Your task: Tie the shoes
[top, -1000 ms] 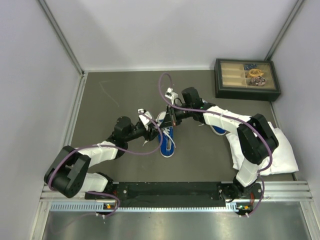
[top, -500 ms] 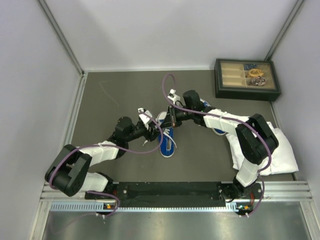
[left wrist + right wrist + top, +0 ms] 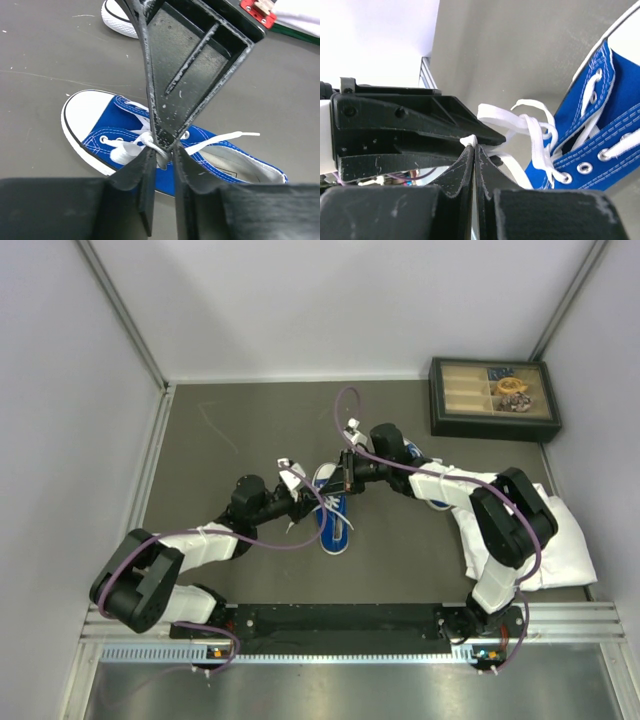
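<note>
Left gripper (image 3: 161,162) & right gripper (image 3: 473,147) meet tip to tip over blue shoe (image 3: 114,131) mid-surface (image 3: 230,420), right clamped on a white lace (image 3: 492,116), left still closing on it. 2nd shoe (image 3: 116,19) lies just beyond, near right arm.

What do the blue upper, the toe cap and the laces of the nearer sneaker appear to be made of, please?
The blue upper looks like matte woven canvas, with rows of white stitching along its edges. The toe cap looks like smooth white rubber, though it could be plastic, and has a dark line round its rim. The laces look like flat, soft woven white fabric that bends and folds freely.
</note>
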`<state>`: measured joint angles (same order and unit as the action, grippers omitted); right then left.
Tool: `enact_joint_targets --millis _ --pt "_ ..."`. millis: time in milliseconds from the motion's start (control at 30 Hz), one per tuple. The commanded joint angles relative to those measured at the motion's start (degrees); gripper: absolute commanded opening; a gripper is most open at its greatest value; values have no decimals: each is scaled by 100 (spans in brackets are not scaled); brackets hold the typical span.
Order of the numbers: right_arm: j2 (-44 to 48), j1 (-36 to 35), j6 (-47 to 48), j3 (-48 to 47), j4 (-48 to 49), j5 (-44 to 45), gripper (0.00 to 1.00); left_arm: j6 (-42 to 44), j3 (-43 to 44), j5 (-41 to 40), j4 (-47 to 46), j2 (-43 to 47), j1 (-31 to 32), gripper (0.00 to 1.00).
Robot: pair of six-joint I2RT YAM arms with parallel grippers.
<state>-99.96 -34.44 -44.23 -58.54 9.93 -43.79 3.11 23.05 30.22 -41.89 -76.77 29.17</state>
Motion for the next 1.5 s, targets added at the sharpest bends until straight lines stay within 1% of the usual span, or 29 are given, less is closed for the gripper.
enact_joint_targets --millis 0,67,100,133,333,433,467,567,600,733,933,1067,1167,1233,1300,1367,1467 --pt "73 33 -305 97 228 -253 0 145 -20 -130 -171 75 -43 17" --pt "73 42 -332 106 272 -270 0 172 -11 -121 -136 83 -43 12" --pt "73 60 -341 106 264 -270 0 198 -11 -130 -118 83 -43 7" --pt "82 60 -358 124 272 -270 0 207 -11 -113 -109 75 -43 5" --pt "117 95 -271 98 255 -402 0 295 -2 -104 14 92 -51 0" --pt "179 121 80 -42 -69 -429 13 365 15 -77 75 101 -52 0" --pt "214 130 203 -104 -279 -455 20 426 24 -60 93 101 -60 0" --pt "267 191 668 -324 -658 -472 32 532 42 28 181 101 -87 0" --pt "284 209 887 -429 -903 -490 33 576 59 72 216 92 -87 0" --pt "276 279 1442 -649 -1536 -517 34 751 129 195 339 48 -104 0" --pt "109 306 2356 -1106 -2371 -148 34 1191 209 573 550 -57 -122 0" --pt "-49 306 2691 -1291 -2627 -16 33 1340 218 661 506 -162 -148 0" --pt "-190 262 2981 -1475 -2891 55 34 1533 262 941 532 -250 -236 2" --pt "-225 262 3069 -1520 -2883 46 35 1753 340 1204 742 -312 -254 3" --pt "-269 271 3131 -1572 -2918 11 35 1982 376 1293 848 -347 -254 3" --pt "-331 253 3148 -1625 -2979 46 35 2122 446 1486 971 -426 -289 4" --pt "-383 210 3419 -1722 -3085 133 35 2246 569 1592 1130 -540 -280 4"
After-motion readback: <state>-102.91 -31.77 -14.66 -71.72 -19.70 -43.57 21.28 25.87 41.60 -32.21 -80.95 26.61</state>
